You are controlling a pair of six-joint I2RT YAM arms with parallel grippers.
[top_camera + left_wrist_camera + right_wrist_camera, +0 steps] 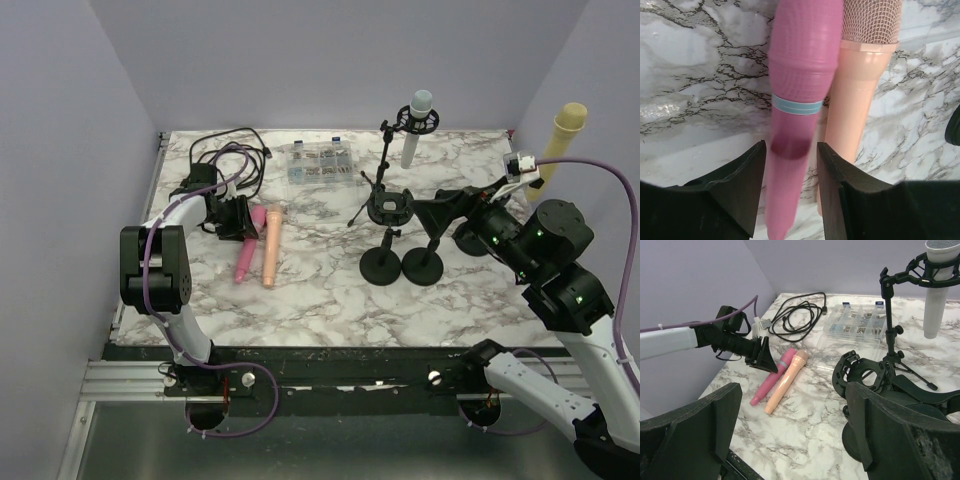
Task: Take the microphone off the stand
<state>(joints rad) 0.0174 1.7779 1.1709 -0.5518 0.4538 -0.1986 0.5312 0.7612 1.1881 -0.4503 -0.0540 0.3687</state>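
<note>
A pink microphone [247,245] lies flat on the marble table beside a peach microphone [271,245]. My left gripper [243,218] is at the pink one's head end. In the left wrist view the pink microphone [800,65] is blurred between the fingers of the left gripper [791,147], with a gap on each side, so the jaws are open. A white microphone [418,120] hangs in a shock mount on a tripod stand [383,170]. A yellow microphone [565,130] stands at the far right. My right gripper [795,405] is wide open and empty, near an empty shock mount [862,377].
Two round-based stands [380,265] [422,265] sit mid-table in front of the right arm. A clear parts box [320,165] and a coiled black cable [235,155] lie at the back. Purple walls close in the left, back and right sides.
</note>
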